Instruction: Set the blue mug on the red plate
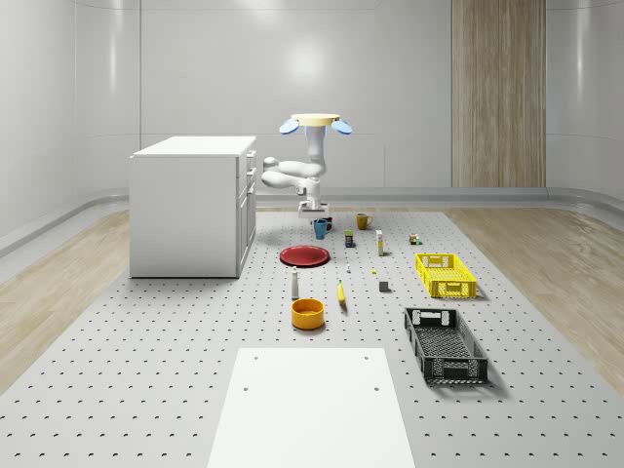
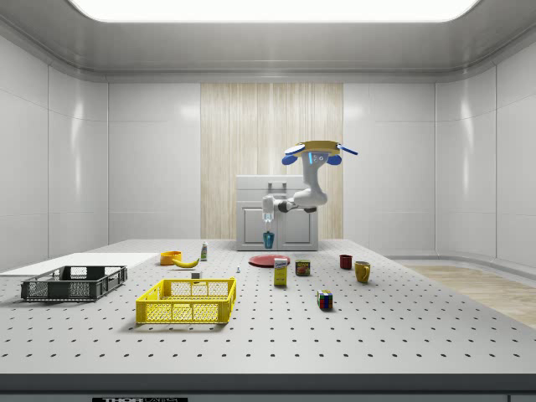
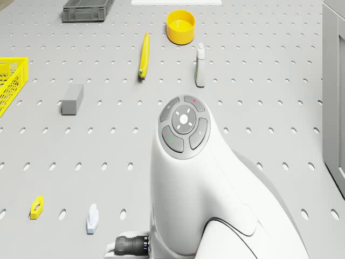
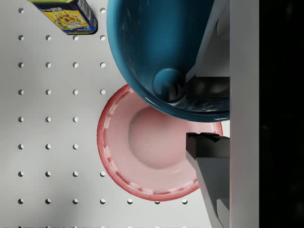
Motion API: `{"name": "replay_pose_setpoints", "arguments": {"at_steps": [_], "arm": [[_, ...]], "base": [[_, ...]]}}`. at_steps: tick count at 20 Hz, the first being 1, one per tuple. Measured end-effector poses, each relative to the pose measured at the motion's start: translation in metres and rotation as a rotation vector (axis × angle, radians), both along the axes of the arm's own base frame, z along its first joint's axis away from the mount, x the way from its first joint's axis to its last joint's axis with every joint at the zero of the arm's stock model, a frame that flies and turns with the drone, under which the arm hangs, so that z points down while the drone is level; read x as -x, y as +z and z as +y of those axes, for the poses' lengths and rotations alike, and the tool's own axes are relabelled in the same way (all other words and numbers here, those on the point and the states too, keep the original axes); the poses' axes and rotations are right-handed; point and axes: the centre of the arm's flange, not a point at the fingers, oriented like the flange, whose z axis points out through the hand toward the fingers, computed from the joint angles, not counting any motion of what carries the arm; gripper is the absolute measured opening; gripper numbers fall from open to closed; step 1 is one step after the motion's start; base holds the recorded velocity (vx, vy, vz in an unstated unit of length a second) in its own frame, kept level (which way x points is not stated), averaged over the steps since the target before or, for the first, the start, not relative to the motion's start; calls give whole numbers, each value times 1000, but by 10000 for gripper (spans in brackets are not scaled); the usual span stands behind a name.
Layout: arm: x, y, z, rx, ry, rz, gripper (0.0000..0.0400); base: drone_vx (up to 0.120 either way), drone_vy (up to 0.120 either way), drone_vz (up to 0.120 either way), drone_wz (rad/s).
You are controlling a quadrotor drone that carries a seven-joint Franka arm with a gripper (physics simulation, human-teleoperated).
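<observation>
The blue mug [image 2: 269, 239] hangs in the air under my gripper [image 2: 268, 223], a short way above the red plate [image 2: 270, 260]. In the wrist view the mug [image 4: 161, 47] is close up. My gripper [image 4: 202, 116] is shut on its rim, one finger [image 4: 209, 88] inside and the other [image 4: 209, 149] outside. The red plate [image 4: 142, 152] lies flat on the table directly below, partly hidden by the mug. The drone [image 1: 317, 122] hovers over the far part of the table, beside the white cabinet [image 1: 190, 205], with the arm bent down to the mug [image 1: 320, 228].
A Spam can [image 4: 66, 14] stands near the plate. A yellow mug [image 1: 363, 221], a yellow crate [image 1: 446, 274], a black crate [image 1: 445, 343], a yellow bowl [image 1: 307, 313], a banana [image 1: 341, 292] and a small bottle [image 1: 294, 283] are spread over the table.
</observation>
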Motion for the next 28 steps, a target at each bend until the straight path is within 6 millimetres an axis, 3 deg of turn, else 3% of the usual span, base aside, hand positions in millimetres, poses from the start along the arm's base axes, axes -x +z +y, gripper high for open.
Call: {"name": "replay_pose_setpoints", "arguments": {"at_steps": [19,28], "arm": [[0,7,89,0,0,0,100],[20,29,107,0,0,0,100]], "base": [[0,0,0,0],[0,0,0,0]]}}
